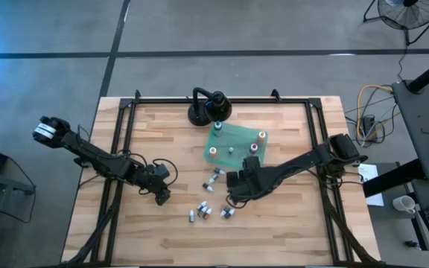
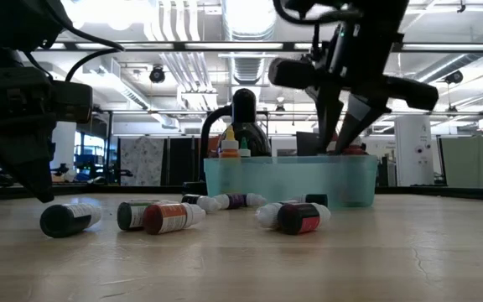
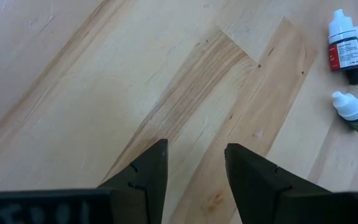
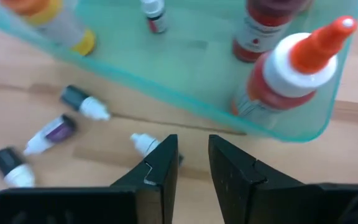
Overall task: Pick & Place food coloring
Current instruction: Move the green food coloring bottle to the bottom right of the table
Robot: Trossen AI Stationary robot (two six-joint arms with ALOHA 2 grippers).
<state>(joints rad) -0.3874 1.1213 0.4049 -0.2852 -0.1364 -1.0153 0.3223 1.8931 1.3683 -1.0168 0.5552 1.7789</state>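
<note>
- Right wrist view first: my right gripper [image 4: 192,163] hangs low over the wooden table [image 4: 55,149], fingers narrowly parted with nothing between them, just short of the green tray [image 4: 166,87].
- One small bottle [image 4: 143,144] lies on its side right at my left-hand fingertip, white nozzle showing; that is the nearest candidate.
- Beyond it, a purple-labelled bottle [image 4: 56,132] and two dark-bodied ones [image 4: 82,102] [image 4: 11,167] lie loose on the wood.
- Inside the tray, an orange-capped bottle [image 4: 291,65] stands upright with others beside it, so some look already placed.
- From the high view, my left gripper [image 1: 161,195] waits over bare wood, well apart from the scattered bottles [image 1: 207,211]; its fingers are moderately open and hold nothing.
- Handling, as I judge it: these are light, smooth plastic, round-bodied, so lying down they should roll away from a nudge.
- I'd close across the body's middle, not the tapering nozzle, and squeeze gently since the walls probably flex.
</note>
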